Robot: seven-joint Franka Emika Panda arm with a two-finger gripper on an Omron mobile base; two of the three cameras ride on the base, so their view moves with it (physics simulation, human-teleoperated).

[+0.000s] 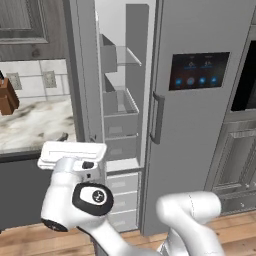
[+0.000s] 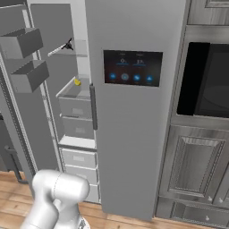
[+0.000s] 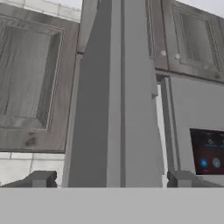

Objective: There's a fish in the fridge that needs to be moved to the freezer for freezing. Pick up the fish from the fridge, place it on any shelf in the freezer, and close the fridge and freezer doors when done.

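A: What's the arm (image 1: 75,200) made of?
B: Smooth white rounded shells, glossy, fat tube-like links. One joint has a black round cap (image 1: 93,196) with a small white mark on it.
A: And the hand?
B: A flat white block (image 1: 71,154), and two small dark grey finger tips (image 3: 40,179), squared off

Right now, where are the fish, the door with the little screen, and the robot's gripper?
fish (image 2: 67,45): right base view, its pale body on an upper shelf.
door with the screen (image 1: 200,130): left base view, its flat grey front.
gripper (image 3: 109,178): hand view, between its open fingertips.

Arm folded low, elbow bent; gripper (image 3: 109,179) jaws wide apart, holding nothing.
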